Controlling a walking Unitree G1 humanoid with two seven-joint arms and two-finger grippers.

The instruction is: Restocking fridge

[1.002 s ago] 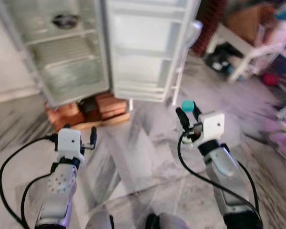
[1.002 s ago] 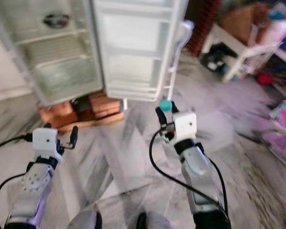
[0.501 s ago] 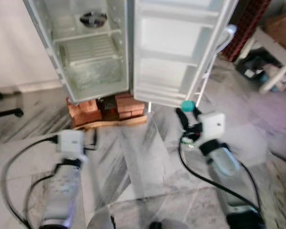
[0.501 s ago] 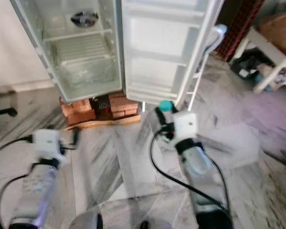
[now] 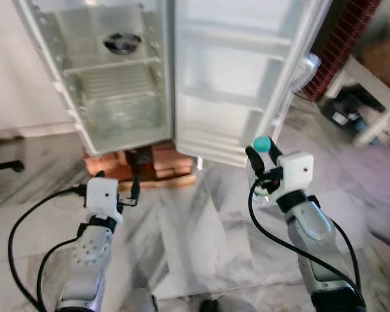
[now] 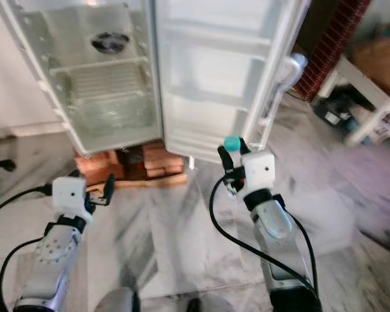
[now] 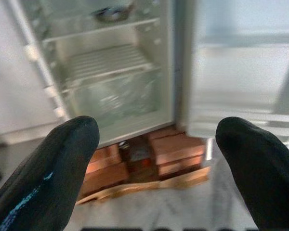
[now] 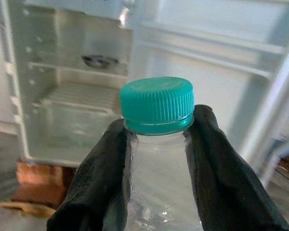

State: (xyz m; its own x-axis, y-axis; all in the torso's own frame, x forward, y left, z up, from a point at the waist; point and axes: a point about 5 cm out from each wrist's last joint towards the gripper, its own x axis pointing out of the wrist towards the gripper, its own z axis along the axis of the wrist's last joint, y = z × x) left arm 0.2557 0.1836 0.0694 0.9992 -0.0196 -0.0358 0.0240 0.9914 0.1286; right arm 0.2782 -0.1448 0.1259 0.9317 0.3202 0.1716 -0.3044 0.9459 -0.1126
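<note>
The right gripper [image 8: 156, 159] has its fingers clamped on the neck of a clear bottle [image 8: 160, 183] just under the teal cap [image 8: 157, 105], so it hangs upright and ready to go into a shelf. The fridge [image 5: 110, 78] stands open at 11 o'clock, raised on bricks [image 5: 156, 162]; its door [image 5: 240, 84] at 12 o'clock has bare racks. The left gripper [image 7: 154, 159] is empty, fingers apart, probably free to help. No label or writing can be read.
</note>
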